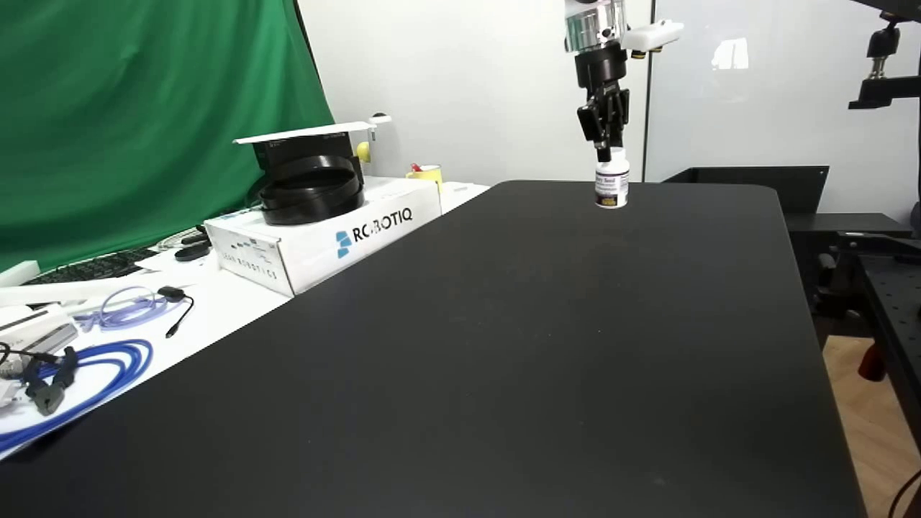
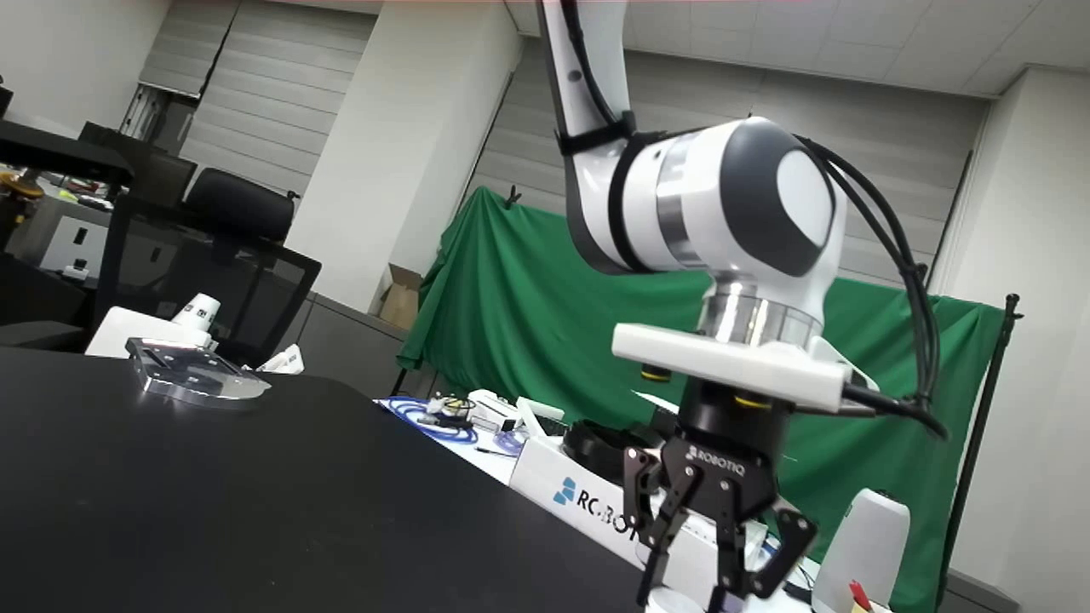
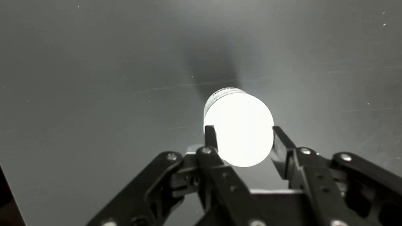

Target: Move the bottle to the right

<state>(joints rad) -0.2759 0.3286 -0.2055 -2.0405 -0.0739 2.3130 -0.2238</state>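
The bottle (image 1: pixel 612 185), small and white with a dark and orange label band, is upright at the far end of the black table (image 1: pixel 496 309). My gripper (image 1: pixel 610 152) is above it, pointing down, with its fingers closed on either side of the cap. In an exterior view only the cap of the bottle (image 2: pixel 673 603) shows between the fingers of my gripper (image 2: pixel 681 596) at the bottom edge. In the wrist view the overexposed cap of the bottle (image 3: pixel 241 128) sits between the fingertips. I cannot tell whether its base touches the table.
A white Robotiq box (image 1: pixel 345 230) with black rings on top (image 1: pixel 311 191) stands beside the table. Blue cables (image 1: pixel 119 370) lie on the white side surface. A clear flat block (image 2: pixel 196 372) sits near a table edge. A black metal frame (image 1: pixel 888 266) stands alongside.
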